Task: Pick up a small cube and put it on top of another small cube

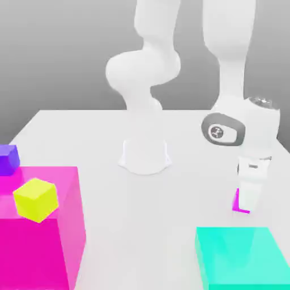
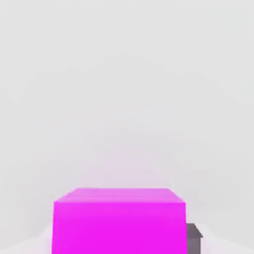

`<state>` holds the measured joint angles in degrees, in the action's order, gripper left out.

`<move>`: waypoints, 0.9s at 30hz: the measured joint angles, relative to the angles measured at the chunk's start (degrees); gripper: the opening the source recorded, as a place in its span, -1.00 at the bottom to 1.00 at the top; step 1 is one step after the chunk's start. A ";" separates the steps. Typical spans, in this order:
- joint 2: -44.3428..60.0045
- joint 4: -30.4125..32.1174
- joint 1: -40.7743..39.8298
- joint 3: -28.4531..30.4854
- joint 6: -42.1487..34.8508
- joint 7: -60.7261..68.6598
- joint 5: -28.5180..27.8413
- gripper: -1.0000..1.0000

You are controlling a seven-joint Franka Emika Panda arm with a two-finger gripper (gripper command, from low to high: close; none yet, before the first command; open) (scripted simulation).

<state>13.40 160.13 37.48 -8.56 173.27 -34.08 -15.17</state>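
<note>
Small magenta cube: mostly hidden behind the gripper in the exterior view, one sliver showing. In the hand view the cube is cut by the frame edge.

Big translucent magenta block, teal block, purple cube: all cropped by frame edges.

Arm's upper links run off the top.

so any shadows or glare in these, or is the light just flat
Exterior view: flat, soft light, grey backdrop fading lighter upward, only a faint shadow by the arm's base. Hand view: a pink tint spreads on the table around the small magenta cube; no glare.
</note>
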 joint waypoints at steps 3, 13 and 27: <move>-5.95 1.35 -2.93 -4.70 -4.52 5.43 7.28 -1.00; -13.81 -12.33 -19.19 2.70 -25.90 7.05 13.44 -1.00; -16.38 -37.91 -46.96 18.63 -54.01 2.59 14.91 -1.00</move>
<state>-2.99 122.22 -9.48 10.07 119.26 -31.49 -0.26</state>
